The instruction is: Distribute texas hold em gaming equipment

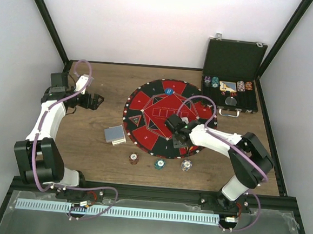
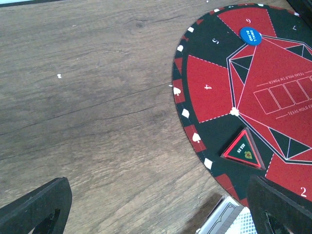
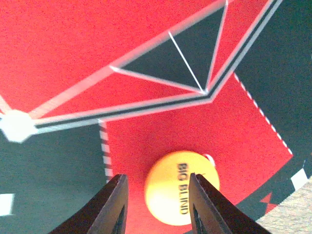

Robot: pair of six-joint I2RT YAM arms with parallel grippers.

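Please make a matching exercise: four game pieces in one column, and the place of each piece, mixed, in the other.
1. blue round button
2. orange round button
3. black triangular marker
4. grey-backed card deck

a. wooden table, left of the round red-and-black mat
b. mat's far edge
c. at the right gripper, on red
d. mat's left part

Pairs: 1-b; 2-c; 3-d; 4-a

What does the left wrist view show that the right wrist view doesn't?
Only the left wrist view: the blue SMALL BLIND button, the black triangular marker, a corner of the card deck, and the left fingers, spread wide apart. Only the right wrist view: the orange BIG BLIND button, lying flat and seen between the right fingers. Both: the red-and-black mat and some of the wooden table.
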